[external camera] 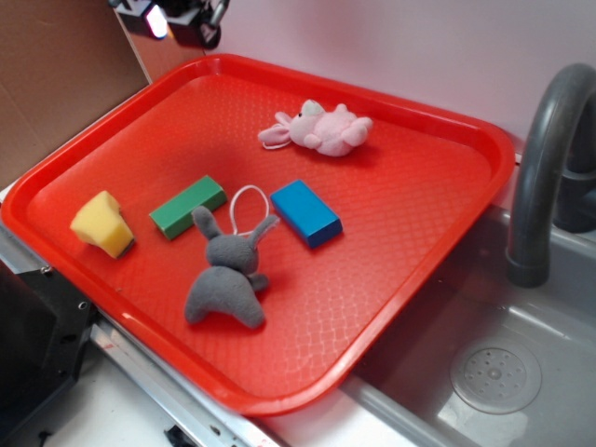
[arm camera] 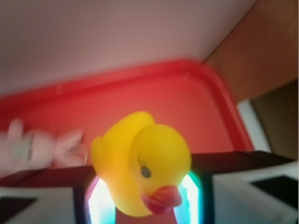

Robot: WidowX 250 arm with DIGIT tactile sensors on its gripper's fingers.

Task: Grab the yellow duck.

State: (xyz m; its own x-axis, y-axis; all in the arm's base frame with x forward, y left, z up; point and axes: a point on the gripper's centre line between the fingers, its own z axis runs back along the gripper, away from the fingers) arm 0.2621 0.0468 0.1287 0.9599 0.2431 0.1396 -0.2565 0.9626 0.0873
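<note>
In the wrist view the yellow duck fills the lower centre of the frame, clamped between the two fingers of the gripper. The left finger and the right finger press against its sides, so the hand is closed only as far as the duck's body allows. The duck's orange beak points toward the bottom of the frame, one eye visible. It hangs above the red tray, not touching it, with the blurred pink plush animal at the left edge.

In the exterior view the gripper sits at the very top left of the frame, mostly cut off, above the tray's far corner; the duck cannot be seen there. On the red tray lie the pink plush at upper centre, a blue block and a green block in the middle, a grey plush rabbit below them, and a pale-yellow sponge wedge at the left. A grey faucet stands at the right.
</note>
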